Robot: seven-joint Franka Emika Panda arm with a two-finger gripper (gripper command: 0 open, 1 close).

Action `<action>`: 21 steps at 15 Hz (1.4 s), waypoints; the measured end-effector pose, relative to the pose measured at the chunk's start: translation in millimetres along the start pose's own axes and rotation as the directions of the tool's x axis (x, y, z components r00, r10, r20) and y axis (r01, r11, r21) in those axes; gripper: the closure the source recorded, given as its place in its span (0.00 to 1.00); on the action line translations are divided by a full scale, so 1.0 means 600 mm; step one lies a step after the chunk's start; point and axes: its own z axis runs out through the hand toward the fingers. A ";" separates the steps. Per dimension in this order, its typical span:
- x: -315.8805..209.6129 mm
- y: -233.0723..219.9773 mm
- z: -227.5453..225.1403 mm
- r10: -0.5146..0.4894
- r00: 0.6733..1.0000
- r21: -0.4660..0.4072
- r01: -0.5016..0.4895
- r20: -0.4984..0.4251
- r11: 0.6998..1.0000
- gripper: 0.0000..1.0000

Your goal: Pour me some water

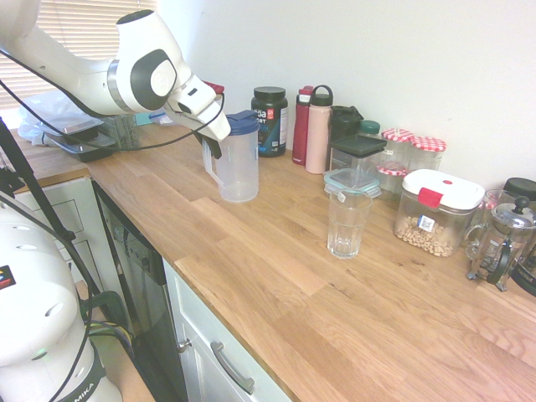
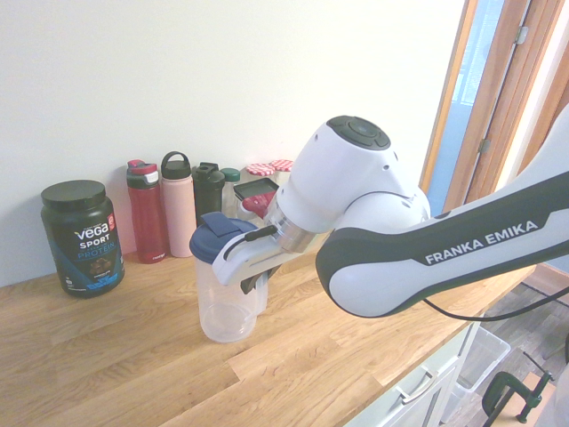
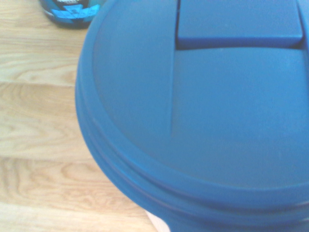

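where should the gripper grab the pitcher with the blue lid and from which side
Best gripped, I'd judge, by the upright handle on the side of the pitcher, with the gripper coming from the handle side, away from the wall. The handle stands out from the round body as a narrow bar, while the body and lid look broad.
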 end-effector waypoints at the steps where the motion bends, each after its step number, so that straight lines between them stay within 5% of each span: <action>1: -0.001 -0.001 0.001 0.007 1.000 -0.002 -0.007 -0.005 1.000 0.00; 14: -0.003 -0.002 0.021 0.022 0.999 -0.040 -0.021 0.023 0.999 0.00; 21: 0.029 0.079 -0.063 0.014 0.992 -0.299 0.023 0.123 0.954 0.00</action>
